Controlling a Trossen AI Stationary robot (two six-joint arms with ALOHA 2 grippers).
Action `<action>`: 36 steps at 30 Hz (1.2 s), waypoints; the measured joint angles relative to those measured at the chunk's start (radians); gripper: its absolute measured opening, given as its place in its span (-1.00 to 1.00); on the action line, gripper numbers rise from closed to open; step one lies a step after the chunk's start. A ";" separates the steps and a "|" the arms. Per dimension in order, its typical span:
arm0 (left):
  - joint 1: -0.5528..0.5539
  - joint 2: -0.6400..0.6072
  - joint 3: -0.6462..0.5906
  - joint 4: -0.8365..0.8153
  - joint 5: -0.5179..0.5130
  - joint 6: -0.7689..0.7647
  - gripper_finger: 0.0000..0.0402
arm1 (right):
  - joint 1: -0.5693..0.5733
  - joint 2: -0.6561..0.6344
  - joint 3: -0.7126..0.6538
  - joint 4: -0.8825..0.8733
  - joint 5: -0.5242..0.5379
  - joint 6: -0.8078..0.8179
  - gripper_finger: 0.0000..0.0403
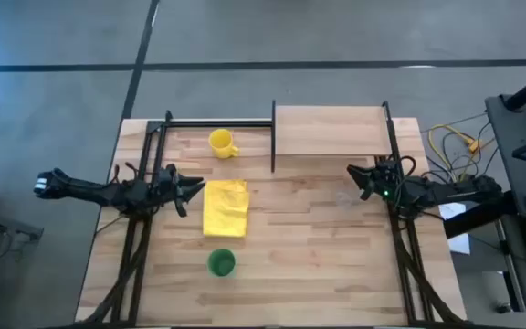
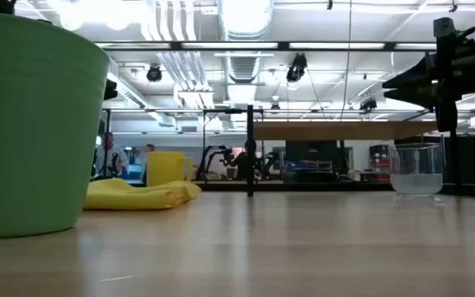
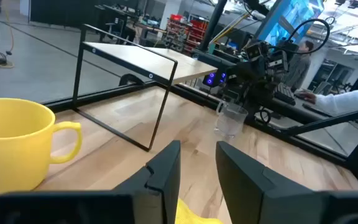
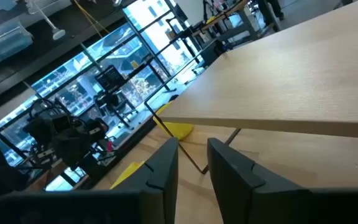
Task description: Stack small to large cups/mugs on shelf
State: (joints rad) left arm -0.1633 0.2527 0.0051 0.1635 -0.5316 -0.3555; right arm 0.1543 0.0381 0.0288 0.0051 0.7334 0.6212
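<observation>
High view: we start; our right gripper [image 1: 358, 180], fingers a little apart, holds nothing and must grab the glass cup [image 3: 230, 119] by the table's right edge.

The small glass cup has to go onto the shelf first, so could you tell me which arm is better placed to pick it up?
Probably the right. The right gripper hangs beside the glass cup, next to the shelf. The left gripper sits across the table by the yellow cloth.

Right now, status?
Left gripper and right gripper both empty, slightly open. Glass cup, yellow mug, green cup on table; shelf bare. Cloth mid-table.
</observation>
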 joint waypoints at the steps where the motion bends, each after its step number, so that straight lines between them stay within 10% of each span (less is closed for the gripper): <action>1: 0.000 0.000 0.000 0.000 0.000 0.000 -0.56 | 0.000 0.000 0.000 0.000 0.000 0.000 -0.60; 36: 0.000 0.000 0.000 0.000 0.000 0.000 -0.56 | 0.000 0.000 0.000 0.000 0.000 0.000 -0.60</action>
State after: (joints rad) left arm -0.1634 0.2530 0.0051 0.1638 -0.5316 -0.3555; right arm 0.1544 0.0382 0.0288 0.0051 0.7334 0.6209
